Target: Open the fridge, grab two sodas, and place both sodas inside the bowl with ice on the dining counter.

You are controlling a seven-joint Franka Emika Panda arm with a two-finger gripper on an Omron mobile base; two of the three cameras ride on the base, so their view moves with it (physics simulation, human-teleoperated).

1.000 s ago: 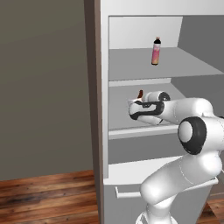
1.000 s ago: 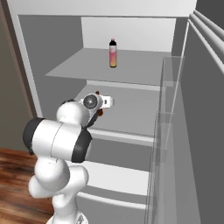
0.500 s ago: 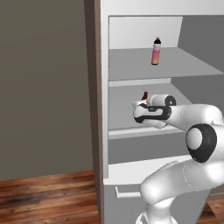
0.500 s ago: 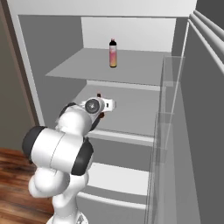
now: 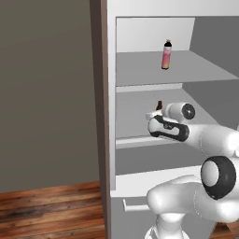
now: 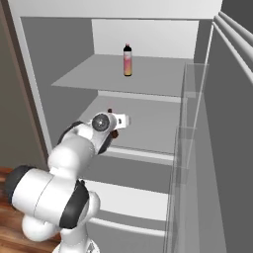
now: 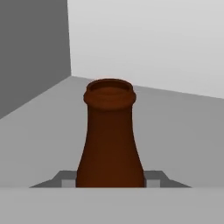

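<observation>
The fridge (image 5: 110,93) stands open, its grey shelves bare apart from the sodas. A pink soda (image 5: 166,55) (image 6: 128,60) with a black cap stands upright on the upper shelf. Over the middle shelf, my gripper (image 5: 155,116) (image 6: 114,123) (image 7: 110,178) is shut on the dark brown soda (image 7: 109,140), whose neck pokes up above the hand (image 5: 159,104) (image 6: 109,111). In the hand view the bottle stands upright between the two fingertips (image 7: 65,177). The bowl and the dining counter are out of view.
The open fridge door (image 6: 227,148) with its clear door bins (image 6: 185,128) stands on the right. The fridge's side wall (image 6: 54,64) is close to my arm on the left. A lower drawer with a bar handle (image 5: 135,204) sits below, above a wooden floor (image 5: 51,210).
My hand, with the brown soda in it, has shifted slightly rightward in the left base view, and the elbow has swung to the right and lower. The pink soda has not moved.
</observation>
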